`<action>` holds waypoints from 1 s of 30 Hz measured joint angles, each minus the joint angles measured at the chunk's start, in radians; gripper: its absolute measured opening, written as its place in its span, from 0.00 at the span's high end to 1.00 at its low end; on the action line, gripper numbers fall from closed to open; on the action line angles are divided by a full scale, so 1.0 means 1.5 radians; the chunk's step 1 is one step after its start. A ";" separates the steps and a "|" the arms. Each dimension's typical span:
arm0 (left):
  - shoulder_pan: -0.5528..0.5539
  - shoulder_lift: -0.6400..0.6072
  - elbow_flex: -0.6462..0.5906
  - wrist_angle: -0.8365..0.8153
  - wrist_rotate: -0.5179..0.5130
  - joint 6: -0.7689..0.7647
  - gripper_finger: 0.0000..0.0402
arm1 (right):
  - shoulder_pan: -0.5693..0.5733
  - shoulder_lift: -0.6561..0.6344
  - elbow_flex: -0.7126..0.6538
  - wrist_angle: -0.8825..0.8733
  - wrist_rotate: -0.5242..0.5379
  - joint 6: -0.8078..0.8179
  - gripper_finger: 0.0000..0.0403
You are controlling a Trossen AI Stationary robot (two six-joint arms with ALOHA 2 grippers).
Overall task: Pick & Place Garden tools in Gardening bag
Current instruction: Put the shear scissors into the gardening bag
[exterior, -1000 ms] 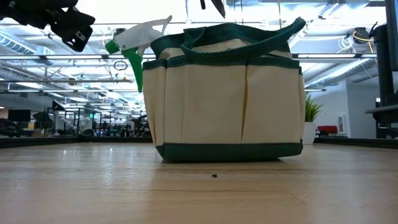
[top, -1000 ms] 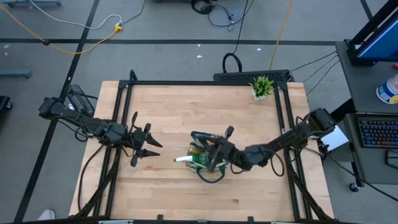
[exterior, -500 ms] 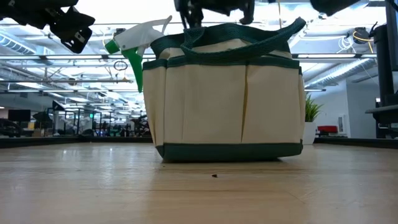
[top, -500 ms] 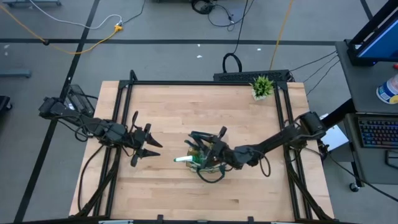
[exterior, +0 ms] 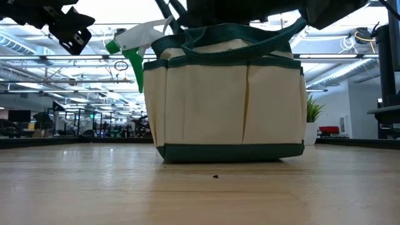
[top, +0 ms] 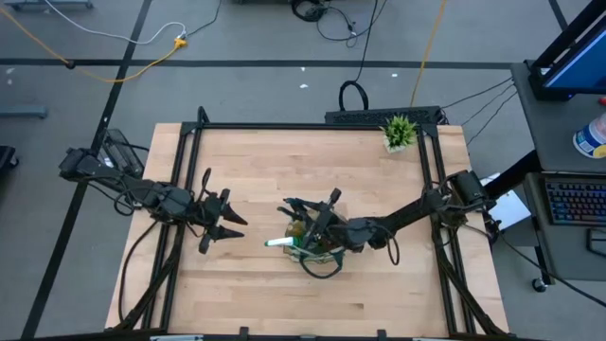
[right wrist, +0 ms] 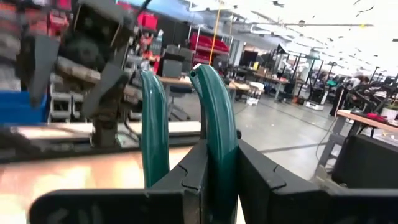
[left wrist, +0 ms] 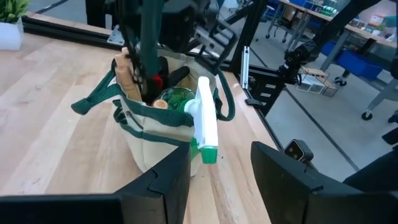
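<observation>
The table (top: 256,161) carries the gardening bag (exterior: 228,106) near the middle, a little toward its front edge, standing upright so tools can go in from above. The right gripper (top: 317,224) is over the bag's mouth, its fingers clamped on one teal handle of the pruning shears (right wrist: 211,130), probably to lower them inside. The left gripper (top: 225,225) waits beside the bag toward the left edge, fingers apart and holding nothing. The spray bottle (left wrist: 204,121) already leans out of the bag. The loop handles and wooden handles inside crowd the opening. A potted plant (top: 399,132) stands at the far right corner.
</observation>
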 joint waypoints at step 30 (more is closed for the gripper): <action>0.000 0.000 0.000 0.004 -0.019 0.006 0.56 | 0.048 0.001 -0.102 -0.001 -0.016 0.174 0.77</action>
